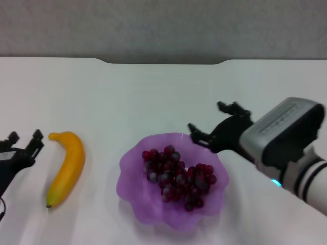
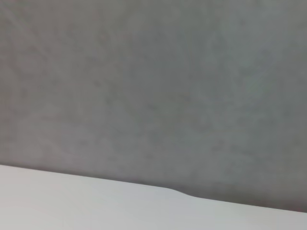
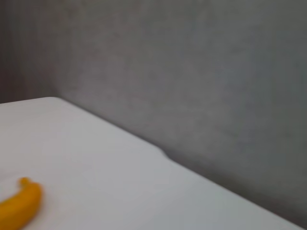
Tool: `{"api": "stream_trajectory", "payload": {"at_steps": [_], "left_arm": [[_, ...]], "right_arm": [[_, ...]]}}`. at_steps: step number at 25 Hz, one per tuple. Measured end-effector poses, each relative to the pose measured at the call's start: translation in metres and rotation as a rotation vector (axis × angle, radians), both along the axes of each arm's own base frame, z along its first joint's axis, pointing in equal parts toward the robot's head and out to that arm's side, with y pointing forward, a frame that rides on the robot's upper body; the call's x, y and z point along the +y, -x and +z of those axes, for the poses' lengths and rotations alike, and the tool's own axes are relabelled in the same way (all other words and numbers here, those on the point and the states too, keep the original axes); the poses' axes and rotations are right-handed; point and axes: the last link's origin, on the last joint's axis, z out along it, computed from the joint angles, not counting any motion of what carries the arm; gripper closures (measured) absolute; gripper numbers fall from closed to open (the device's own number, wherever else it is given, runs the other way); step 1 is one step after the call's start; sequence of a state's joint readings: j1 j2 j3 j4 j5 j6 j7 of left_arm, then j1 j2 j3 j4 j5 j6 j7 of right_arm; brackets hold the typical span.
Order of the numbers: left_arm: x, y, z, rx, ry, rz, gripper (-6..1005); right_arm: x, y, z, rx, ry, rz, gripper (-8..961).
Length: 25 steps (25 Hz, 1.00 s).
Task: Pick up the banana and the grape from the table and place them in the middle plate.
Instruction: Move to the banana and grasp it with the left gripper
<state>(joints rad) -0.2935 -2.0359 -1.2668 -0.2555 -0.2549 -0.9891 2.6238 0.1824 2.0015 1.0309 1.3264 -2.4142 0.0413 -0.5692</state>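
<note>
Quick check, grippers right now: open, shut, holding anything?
Left gripper: open, empty, on the table's left beside the banana.
Right gripper: open, empty, at the far right rim of the middle plate.

Grape in purple plate; banana beside it.

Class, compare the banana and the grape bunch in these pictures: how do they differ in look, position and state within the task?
The banana is one smooth yellow-orange curve; the grape is a cluster of small dark red-purple balls. The banana lies on the bare table beside the left end effector; the grape sits inside the middle plate, with the right end effector open at the plate's far rim. Neither fruit is gripped.
</note>
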Motion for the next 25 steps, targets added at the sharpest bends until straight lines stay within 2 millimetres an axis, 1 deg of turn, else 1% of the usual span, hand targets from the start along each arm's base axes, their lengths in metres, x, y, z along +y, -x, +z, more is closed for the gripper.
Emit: {"api": "stream_trajectory", "payload": {"at_steps": [4,6,7,8,12,15,19,23,25], "left_arm": [[0.007,-0.011,-0.005,-0.027,0.084,-0.047,326],[0.013,-0.016,-0.006,-0.014,0.127,-0.061,326],[0.013,-0.016,-0.006,-0.014,0.127,-0.061,326],[0.024,-0.026,-0.007,0.009,0.176,-0.073,326],[0.037,-0.043,-0.005,0.087,0.213,-0.056,326],[0.046,-0.059,0.0,0.187,0.225,0.03,326],[0.046,-0.082,0.004,0.254,0.223,0.145,326],[0.042,-0.102,-0.003,0.31,0.269,0.223,326],[0.04,-0.116,-0.006,0.345,0.298,0.24,326]], "right_arm": [[-0.001,-0.014,0.016,-0.01,-0.063,-0.027,56],[-0.002,-0.018,0.018,-0.015,-0.074,-0.038,56],[-0.003,-0.021,0.019,-0.016,-0.076,-0.045,56],[-0.003,-0.025,0.02,-0.017,-0.079,-0.057,56],[-0.006,-0.037,0.02,-0.023,-0.086,-0.091,55],[-0.008,-0.043,0.018,-0.029,-0.089,-0.1,55],[-0.01,-0.048,0.016,-0.037,-0.086,-0.108,55],[-0.015,-0.059,0.012,-0.052,-0.075,-0.135,55],[-0.016,-0.064,0.013,-0.054,-0.085,-0.145,55]]}}
